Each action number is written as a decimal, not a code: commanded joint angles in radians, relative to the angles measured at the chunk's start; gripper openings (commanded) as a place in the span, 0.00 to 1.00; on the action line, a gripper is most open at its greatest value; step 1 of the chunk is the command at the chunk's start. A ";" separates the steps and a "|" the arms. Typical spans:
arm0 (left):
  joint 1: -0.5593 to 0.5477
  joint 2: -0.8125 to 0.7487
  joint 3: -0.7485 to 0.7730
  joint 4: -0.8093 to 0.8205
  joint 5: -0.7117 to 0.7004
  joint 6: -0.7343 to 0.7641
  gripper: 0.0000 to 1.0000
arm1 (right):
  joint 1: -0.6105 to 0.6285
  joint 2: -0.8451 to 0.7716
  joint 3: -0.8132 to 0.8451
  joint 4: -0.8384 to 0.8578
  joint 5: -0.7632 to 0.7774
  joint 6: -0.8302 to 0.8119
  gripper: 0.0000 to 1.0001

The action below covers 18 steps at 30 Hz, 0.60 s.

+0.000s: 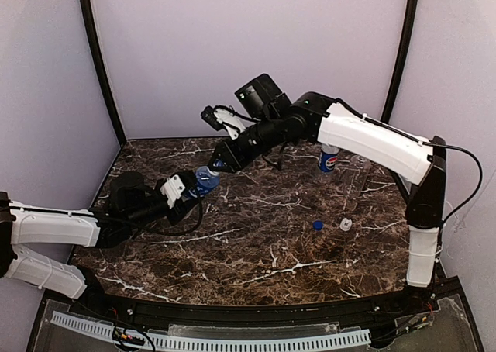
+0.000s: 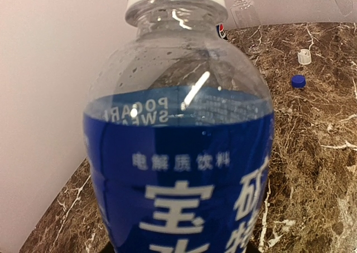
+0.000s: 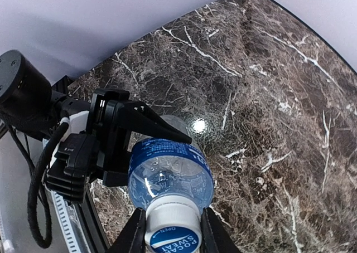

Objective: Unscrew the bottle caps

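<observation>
Counter point(image 1: 256, 259): dark brown marble with white veins, walled by pale panels at the back and both sides.
Left arm: reaches in from the left edge, low over the counter, pointing toward the middle.
Left tool point(image 1: 192, 189): its black jaws are clamped around the body of the Pocari bottle point(image 2: 178, 152), gripping it at the label.
Pocari bottle: clear plastic with a deep blue label printed in white characters; it is held tilted, its neck aimed up and toward the back right, left of the counter's centre.
Screwed-on cap point(image 3: 173, 229): white with a blue printed top, seated on the Pocari bottle's neck.
Right tool point(image 3: 173, 213): pinching the screwed-on cap, one of its fingers point(image 3: 135, 233) pressed against each side of the cap.
Right arm: arches from the right edge across the back of the counter and down to the bottle's neck.
Loose blue cap point(image 1: 318, 225): lies on the counter right of centre, off any bottle.
Pepsi bottle point(image 1: 328, 161): stands upright toward the back right, its top hidden behind the right arm.
Loose white cap point(image 1: 346, 224): rests on the counter just beside the loose blue cap, on its right.
Clear bottle point(image 2: 244, 10): unlabelled, upright toward the right side of the counter, close to the Pepsi bottle.
</observation>
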 commanded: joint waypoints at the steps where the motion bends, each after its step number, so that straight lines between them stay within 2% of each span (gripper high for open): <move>1: -0.004 -0.001 0.007 0.022 0.009 -0.004 0.35 | 0.002 0.021 0.029 -0.024 -0.018 -0.021 0.19; 4: -0.003 -0.001 0.007 0.019 0.009 -0.007 0.35 | 0.001 0.019 0.028 -0.050 -0.038 -0.070 0.00; 7: -0.003 -0.003 0.005 0.015 0.026 -0.018 0.35 | 0.007 0.006 0.009 -0.096 -0.124 -0.237 0.00; 10: -0.002 -0.005 0.004 -0.005 0.090 -0.016 0.34 | 0.048 -0.055 -0.096 -0.106 -0.133 -0.516 0.00; 11: -0.002 -0.007 0.005 -0.033 0.164 0.001 0.34 | 0.063 -0.080 -0.134 -0.100 -0.110 -0.654 0.00; 15: -0.004 -0.009 0.022 -0.130 0.377 0.030 0.33 | 0.118 -0.180 -0.289 -0.020 0.056 -1.061 0.00; 18: -0.006 -0.005 0.033 -0.155 0.402 0.017 0.33 | 0.143 -0.222 -0.387 0.053 0.170 -1.365 0.00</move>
